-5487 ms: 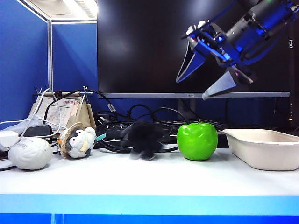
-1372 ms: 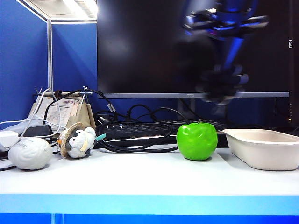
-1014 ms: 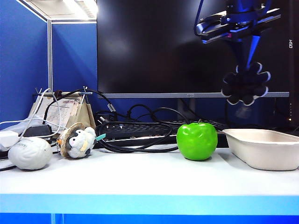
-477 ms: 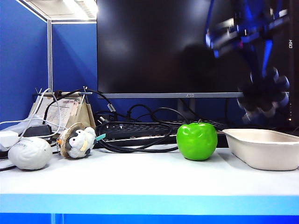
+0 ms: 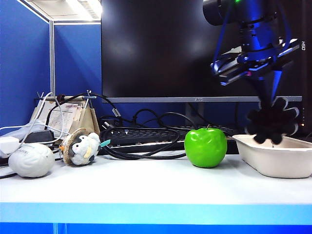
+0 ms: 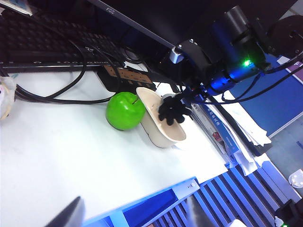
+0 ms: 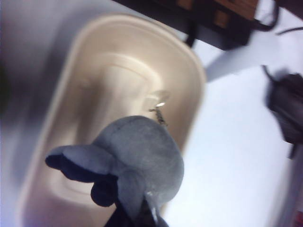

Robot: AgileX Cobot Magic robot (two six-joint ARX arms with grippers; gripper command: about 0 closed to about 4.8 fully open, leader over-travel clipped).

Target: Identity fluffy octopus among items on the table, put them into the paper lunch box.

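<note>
Both pincers: right [image 5: 271, 100] grips fluffy octopus [image 5: 272, 120] over paper lunch box [image 5: 273, 161]; left [image 6: 132, 213] agape.

Octopus [image 5: 272, 120] is hanging in the air over the box [image 5: 278, 155], black underside and stubby tentacles facing the exterior camera, grey-white head and small metal ring showing in the right wrist view. Box, off-white oblong with rounded corners and flared rim, is sitting empty on the white table [image 5: 146, 187] at right.
</note>
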